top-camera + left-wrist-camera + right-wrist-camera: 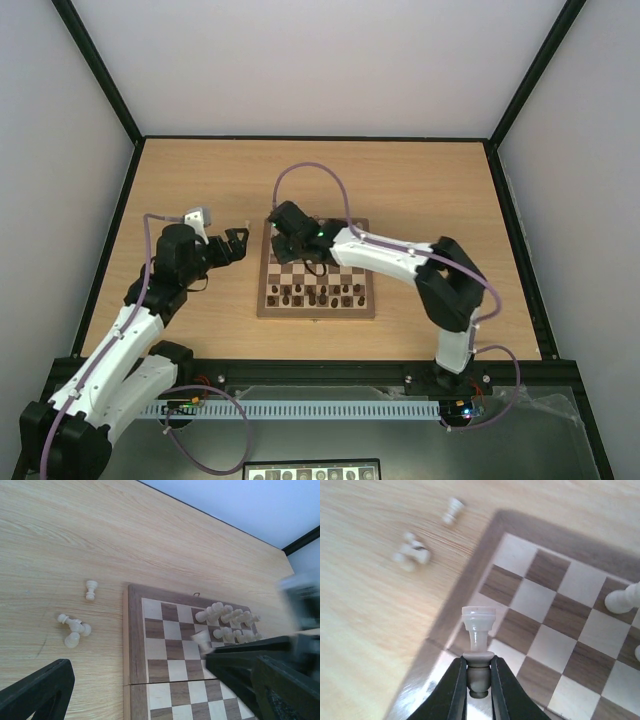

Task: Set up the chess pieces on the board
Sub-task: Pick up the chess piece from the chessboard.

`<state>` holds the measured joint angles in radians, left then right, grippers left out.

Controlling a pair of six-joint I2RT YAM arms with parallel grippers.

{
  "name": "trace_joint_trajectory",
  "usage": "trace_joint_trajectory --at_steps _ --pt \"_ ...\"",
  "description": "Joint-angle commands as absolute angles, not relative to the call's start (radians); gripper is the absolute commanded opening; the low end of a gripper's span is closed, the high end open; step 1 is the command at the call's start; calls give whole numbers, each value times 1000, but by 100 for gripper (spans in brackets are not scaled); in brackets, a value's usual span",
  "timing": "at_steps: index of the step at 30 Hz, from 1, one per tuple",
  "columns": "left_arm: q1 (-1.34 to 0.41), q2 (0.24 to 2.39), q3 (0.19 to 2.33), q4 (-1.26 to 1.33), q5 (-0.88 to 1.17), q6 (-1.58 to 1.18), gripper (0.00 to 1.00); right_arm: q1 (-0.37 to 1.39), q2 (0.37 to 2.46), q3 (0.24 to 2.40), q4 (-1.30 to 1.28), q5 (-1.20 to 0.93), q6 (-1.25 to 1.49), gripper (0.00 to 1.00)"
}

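The board (316,313) lies mid-table. My right gripper (479,667) is shut on a pale chess piece (479,630), gripped by its top with its base pointing away, above the board's far left corner (470,575). The left wrist view shows that same piece (202,641) blurred over the board (132,645). A group of pale chess pieces (230,622) stands on the far squares. Loose pale ones lie on the table left of the board: one alone (90,589), and a small cluster (74,630). My left gripper (238,245) hangs open left of the board, holding nothing.
Dark brown chessmen (318,293) fill the board's near rows. The wooden table (200,180) is ringed by a black frame and pale walls. The right arm (400,258) reaches across the board from the right.
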<state>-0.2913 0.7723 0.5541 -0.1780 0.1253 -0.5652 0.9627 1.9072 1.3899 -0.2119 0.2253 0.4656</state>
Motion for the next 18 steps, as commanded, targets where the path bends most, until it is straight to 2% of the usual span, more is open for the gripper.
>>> trace_joint_trajectory --at_steps 1,7,18 --pt "-285 803 540 -159 153 -566 100 968 1741 1357 -297 80 388 4" --pt "-293 853 530 -105 201 -580 100 953 1621 1295 -319 -137 368 6" --pt "-356 850 548 -75 190 -612 99 952 1607 1299 -362 -252 356 6"
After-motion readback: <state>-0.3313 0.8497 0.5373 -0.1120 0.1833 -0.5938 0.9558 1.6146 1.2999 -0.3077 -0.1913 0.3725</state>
